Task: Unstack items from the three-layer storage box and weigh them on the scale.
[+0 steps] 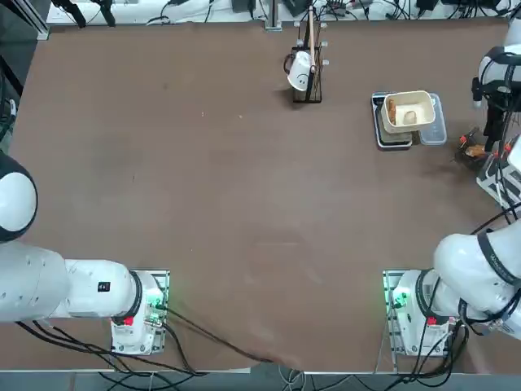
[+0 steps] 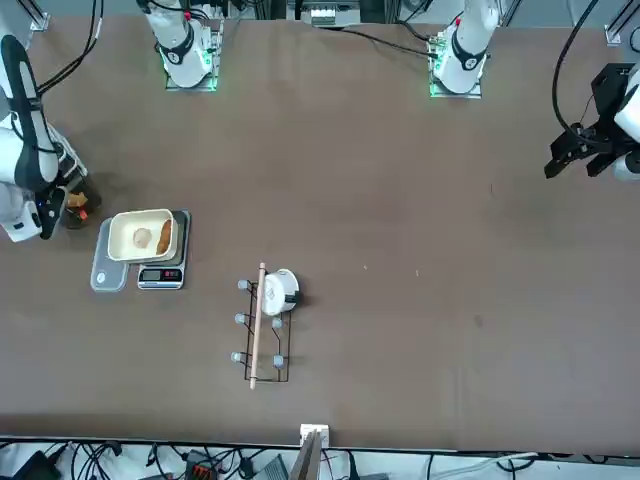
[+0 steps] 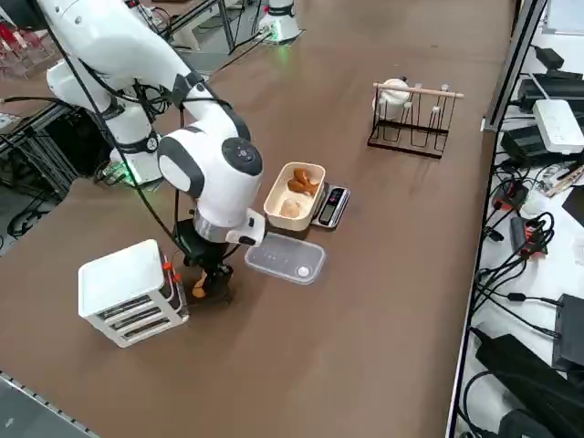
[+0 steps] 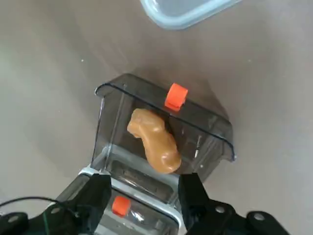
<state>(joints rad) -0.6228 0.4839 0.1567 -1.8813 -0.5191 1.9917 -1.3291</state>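
The right gripper (image 4: 144, 196) hung over the pulled-out drawer (image 4: 161, 132) of the three-layer storage box (image 3: 128, 292), its 2 fingers (image 4: 98, 196) spread apart and holding nothing. In the wrist view a tan, bread-coloured lump (image 4: 152, 141) lay in that smoky clear drawer, just behind its orange handle (image 4: 176, 96) — the fingers stood above it without touching it. The box itself sat at the table's right edge (white, with orange tabs on its drawers), close under the arm. Just beside it lay the clear plastic tray (image 3: 286, 259). Beyond that, the cream tub (image 3: 296, 194) rested on the scale (image 3: 332, 206), with 2 more items inside: a pale round one (image 3: 290, 209) and a browner one (image 3: 302, 182). Farther along the table stood the black wire rack (image 3: 407, 119), a white cup (image 3: 394, 93) hanging on it.
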